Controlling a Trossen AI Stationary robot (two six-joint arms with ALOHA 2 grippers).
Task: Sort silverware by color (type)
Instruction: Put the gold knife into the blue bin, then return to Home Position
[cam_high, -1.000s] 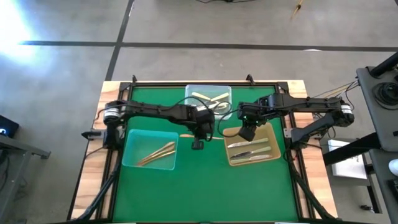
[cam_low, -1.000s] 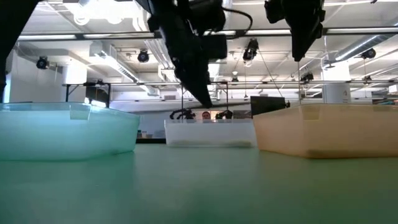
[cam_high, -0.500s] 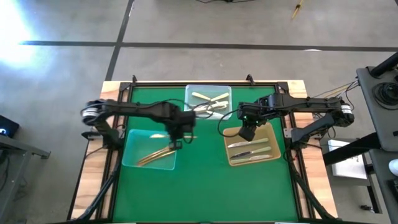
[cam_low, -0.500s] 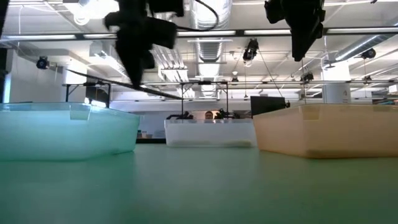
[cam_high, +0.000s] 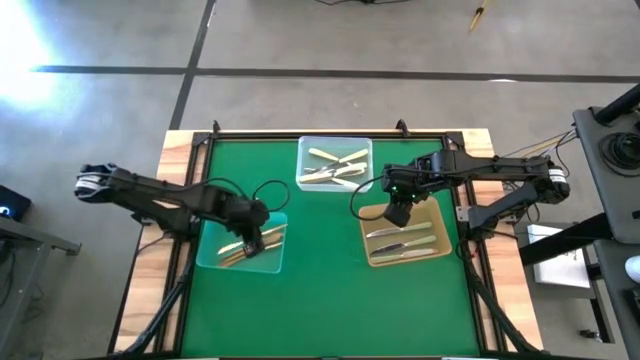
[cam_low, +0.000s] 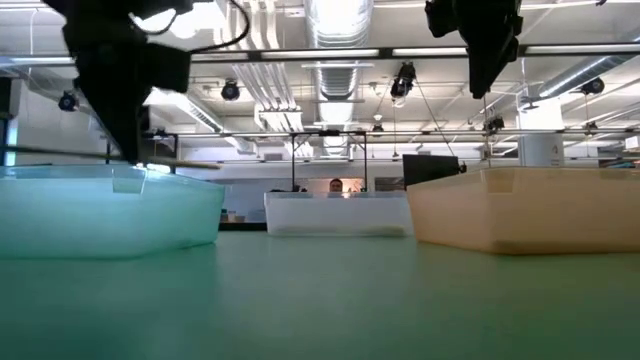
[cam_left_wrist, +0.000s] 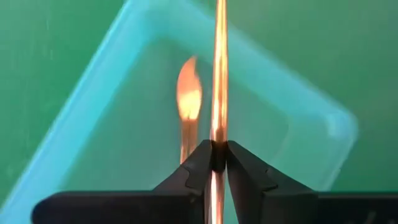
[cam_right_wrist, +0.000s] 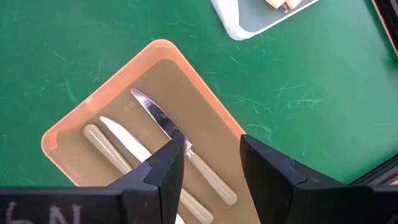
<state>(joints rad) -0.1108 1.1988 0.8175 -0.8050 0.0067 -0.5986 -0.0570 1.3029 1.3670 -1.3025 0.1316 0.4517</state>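
Left gripper (cam_left_wrist: 217, 163) fingers pinch a slim, shiny coppery-gold utensil (cam_left_wrist: 219, 68); right gripper (cam_right_wrist: 211, 163) fingers spread, empty.

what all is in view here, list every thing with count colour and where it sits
table: one, green mat with wooden edges, middle of the high view
teal tray: one, translucent blue-green, table's left side
gold utensils: at least two lying in the teal tray, coppery; exact count unclear
held gold utensil: one, coppery, above the teal tray
clear tray: one, whitish, far middle
cream utensils: several, cream, in the clear tray
orange tray: one, tan-orange, right side
knives: three, silver blades with cream handles, in the orange tray
left gripper: shut on the held gold utensil
right gripper: open, above the orange tray, empty
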